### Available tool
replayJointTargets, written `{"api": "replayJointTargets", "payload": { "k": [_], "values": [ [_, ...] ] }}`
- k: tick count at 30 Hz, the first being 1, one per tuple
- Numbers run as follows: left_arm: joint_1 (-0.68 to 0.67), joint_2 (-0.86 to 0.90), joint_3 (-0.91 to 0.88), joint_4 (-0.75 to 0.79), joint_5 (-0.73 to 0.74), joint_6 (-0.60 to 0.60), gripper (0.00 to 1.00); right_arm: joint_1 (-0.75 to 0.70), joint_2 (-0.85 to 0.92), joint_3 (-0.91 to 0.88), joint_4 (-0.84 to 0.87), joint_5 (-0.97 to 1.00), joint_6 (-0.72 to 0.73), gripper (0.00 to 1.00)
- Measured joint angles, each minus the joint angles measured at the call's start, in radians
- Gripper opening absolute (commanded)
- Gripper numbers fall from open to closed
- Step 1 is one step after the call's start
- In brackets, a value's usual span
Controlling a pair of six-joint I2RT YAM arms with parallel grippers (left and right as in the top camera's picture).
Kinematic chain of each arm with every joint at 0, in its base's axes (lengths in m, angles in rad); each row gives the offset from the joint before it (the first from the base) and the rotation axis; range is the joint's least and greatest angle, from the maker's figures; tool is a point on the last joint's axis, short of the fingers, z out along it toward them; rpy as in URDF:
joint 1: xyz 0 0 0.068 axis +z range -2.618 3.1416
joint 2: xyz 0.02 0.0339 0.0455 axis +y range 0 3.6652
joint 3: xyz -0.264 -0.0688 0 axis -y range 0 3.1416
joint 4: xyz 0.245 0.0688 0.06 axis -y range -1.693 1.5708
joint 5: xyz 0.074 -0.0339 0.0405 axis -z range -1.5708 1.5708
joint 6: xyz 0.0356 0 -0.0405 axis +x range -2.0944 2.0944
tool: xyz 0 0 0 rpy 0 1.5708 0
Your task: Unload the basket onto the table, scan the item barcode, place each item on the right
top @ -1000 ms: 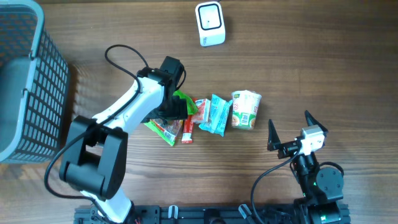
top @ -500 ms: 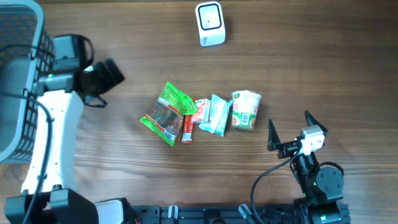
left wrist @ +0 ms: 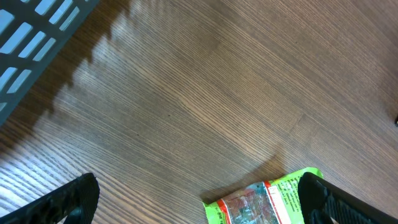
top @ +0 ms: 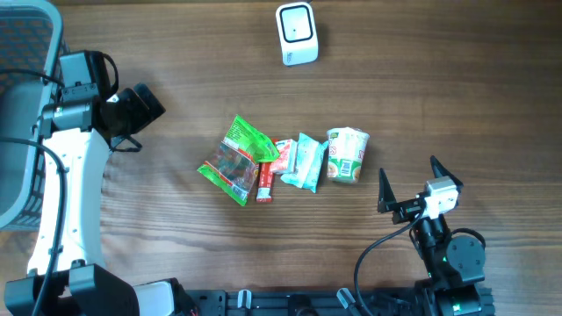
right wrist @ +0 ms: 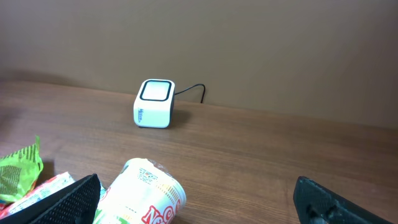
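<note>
Wood-grain table (top: 457, 105) fills the overhead view. A grey-blue mesh basket (top: 26, 105) sits at the left edge, probably as the bin for goods once they are scanned.

The left claw (top: 139, 107) hovers at upper left beside the basket, jaws spread fully and holding nothing. The right claw (top: 410, 180) waits at lower right, equally wide and equally empty.

No item is picked up yet. The candidates lie in a row at centre frame, touching or overlapping:
- green packet (top: 235, 160) at the left end, nearest the left claw
- noodle cup (top: 347, 155) on its side at the right end, nearest the right claw
- blue packet (top: 306, 162) between the two
- red sachet (top: 265, 183), partly tucked against the green packet

The white scanner (top: 296, 33) stands at top centre, well apart from the row, window upward, so a barcode would likely need to face down over it. The tight crowding looks like the main obstacle to a clean grasp, though the path to the scanner is clear.
</note>
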Motion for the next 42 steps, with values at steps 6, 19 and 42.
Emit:
{"api": "replayJointTargets", "payload": {
  "k": [6,19,42],
  "values": [
    [0.0,0.0,0.0,0.0,0.0,0.0,1.0,0.0,0.0,0.0,0.0,0.0,0.0,1.0],
    [0.0,0.0,0.0,0.0,0.0,0.0,1.0,0.0,0.0,0.0,0.0,-0.009,0.016,1.0],
    [0.0,0.0,0.0,-0.001,0.0,0.0,1.0,0.0,1.284,1.804,-1.47,-0.111,0.122,1.0]
  ]
}}
